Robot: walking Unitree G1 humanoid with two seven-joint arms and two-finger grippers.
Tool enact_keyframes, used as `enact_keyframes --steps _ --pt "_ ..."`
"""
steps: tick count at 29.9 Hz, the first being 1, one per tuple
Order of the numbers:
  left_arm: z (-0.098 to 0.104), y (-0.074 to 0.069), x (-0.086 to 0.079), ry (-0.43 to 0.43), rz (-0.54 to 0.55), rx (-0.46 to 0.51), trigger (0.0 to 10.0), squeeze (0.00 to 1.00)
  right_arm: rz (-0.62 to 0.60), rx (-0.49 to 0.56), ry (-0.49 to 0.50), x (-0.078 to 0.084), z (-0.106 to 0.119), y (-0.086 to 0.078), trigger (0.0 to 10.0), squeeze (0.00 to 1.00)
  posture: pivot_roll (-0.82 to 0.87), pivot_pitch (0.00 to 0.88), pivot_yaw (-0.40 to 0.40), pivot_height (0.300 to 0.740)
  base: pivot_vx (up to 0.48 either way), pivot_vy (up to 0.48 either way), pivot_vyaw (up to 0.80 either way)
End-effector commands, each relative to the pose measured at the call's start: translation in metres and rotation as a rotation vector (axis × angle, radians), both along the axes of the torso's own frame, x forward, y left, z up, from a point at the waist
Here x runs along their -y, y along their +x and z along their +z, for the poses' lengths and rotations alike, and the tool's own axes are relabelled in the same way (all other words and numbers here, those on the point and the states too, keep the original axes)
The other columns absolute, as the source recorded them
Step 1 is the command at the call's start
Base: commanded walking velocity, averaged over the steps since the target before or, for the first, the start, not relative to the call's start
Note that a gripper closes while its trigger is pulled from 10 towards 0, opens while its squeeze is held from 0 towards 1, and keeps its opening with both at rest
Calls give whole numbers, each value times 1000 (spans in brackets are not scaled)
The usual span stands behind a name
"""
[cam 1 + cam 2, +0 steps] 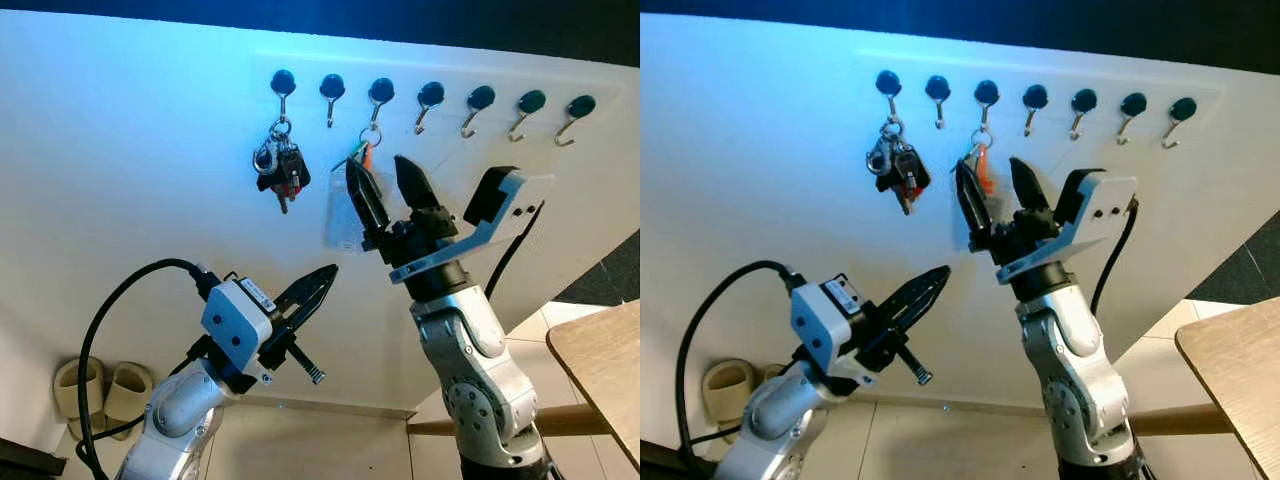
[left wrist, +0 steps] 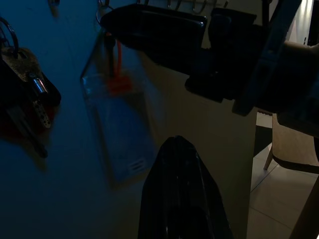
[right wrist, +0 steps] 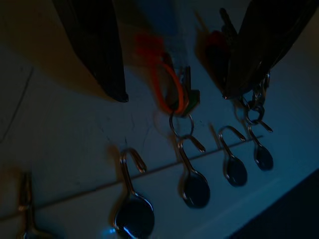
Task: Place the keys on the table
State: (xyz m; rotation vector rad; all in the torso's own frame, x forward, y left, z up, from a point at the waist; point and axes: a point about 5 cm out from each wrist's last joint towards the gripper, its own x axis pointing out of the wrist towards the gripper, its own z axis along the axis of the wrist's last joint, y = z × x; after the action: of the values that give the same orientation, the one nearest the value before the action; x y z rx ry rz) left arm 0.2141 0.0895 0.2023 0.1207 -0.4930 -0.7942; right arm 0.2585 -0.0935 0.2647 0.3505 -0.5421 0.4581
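Keys (image 1: pixel 280 165): black bunch hanging from first hook (image 1: pixel 283 82) on wall rack, untouched. Right gripper (image 1: pixel 383 188) raised to wall, fingers wide apart, empty, straddling orange tag (image 1: pixel 367 157) and clear card sleeve (image 2: pixel 122 129) hung by ring on third hook (image 1: pixel 380 92). Left gripper (image 1: pixel 318 287) lower, near wall, fingers together, holding nothing. Other hooks bare. Table (image 1: pixel 605 365) corner at right, well apart from rack.
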Motion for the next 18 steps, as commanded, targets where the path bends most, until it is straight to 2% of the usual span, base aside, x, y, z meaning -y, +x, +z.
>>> enact_keyframes --steps 1,7,12,18 --pt "0 -3 0 17 -10 5 10000 0 -3 0 -15 0 -5 -1 10000 0 78 166 -49 740 0 0 0" --pt "0 -3 0 16 -7 5 10000 0 -55 -5 -61 5 -21 -3 10000 0 79 168 -49 740 0 0 0" --pt "0 -1 0 13 -3 7 10000 0 -74 125 -41 7 0 -7 10000 0 77 168 -48 740 0 0 0" --pt "1 -1 0 10 -3 8 10000 0 -68 145 -28 3 8 -5 10000 0 77 168 -49 740 0 0 0"
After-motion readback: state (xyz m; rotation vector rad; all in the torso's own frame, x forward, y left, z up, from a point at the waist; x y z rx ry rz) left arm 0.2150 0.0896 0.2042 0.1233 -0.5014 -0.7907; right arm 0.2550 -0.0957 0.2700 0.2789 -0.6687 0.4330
